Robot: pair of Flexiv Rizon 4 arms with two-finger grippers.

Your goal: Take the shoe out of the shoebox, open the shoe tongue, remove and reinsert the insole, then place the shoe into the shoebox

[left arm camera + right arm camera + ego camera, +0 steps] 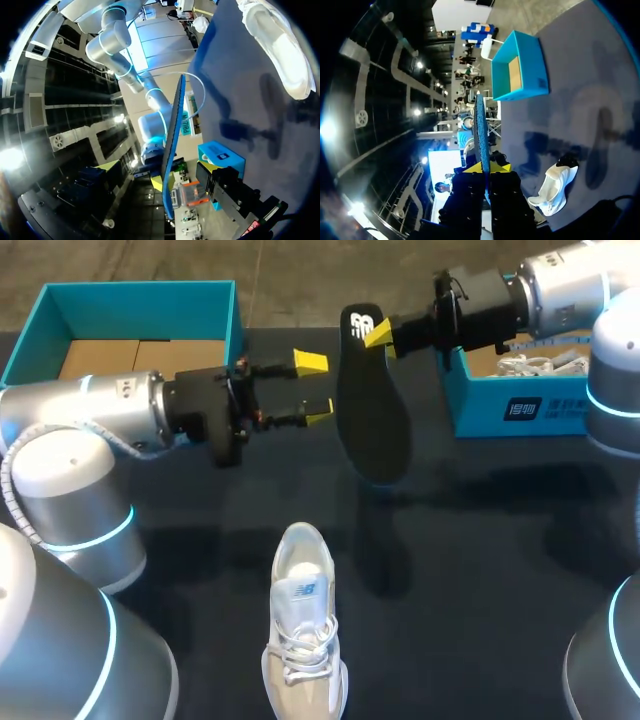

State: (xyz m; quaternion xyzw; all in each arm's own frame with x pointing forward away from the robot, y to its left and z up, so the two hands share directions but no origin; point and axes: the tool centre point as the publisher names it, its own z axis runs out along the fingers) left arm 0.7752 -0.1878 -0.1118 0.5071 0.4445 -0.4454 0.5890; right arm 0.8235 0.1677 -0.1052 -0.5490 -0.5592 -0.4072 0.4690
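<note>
While the right gripper is clamped on the heel end of the insole, the dark sole hangs toe-down above the table. Left gripper has its fingers spread wide, just beside the insole's edge, gripping nothing. Shoe lies out of the box on the table, near the front edge, well apart from both grippers.

Step in hand, as I judge it: passing the insole from the right gripper to the left. To do it well, keep the grip at the heel until the free left gripper has taken hold of the insole.

Head view alone shows the insole's broad face and both boxes: empty box at the far left, second box by the right arm. Wrist views show the insole only edge-on; the left one suggests it lies in line with the gap between the open fingers.
</note>
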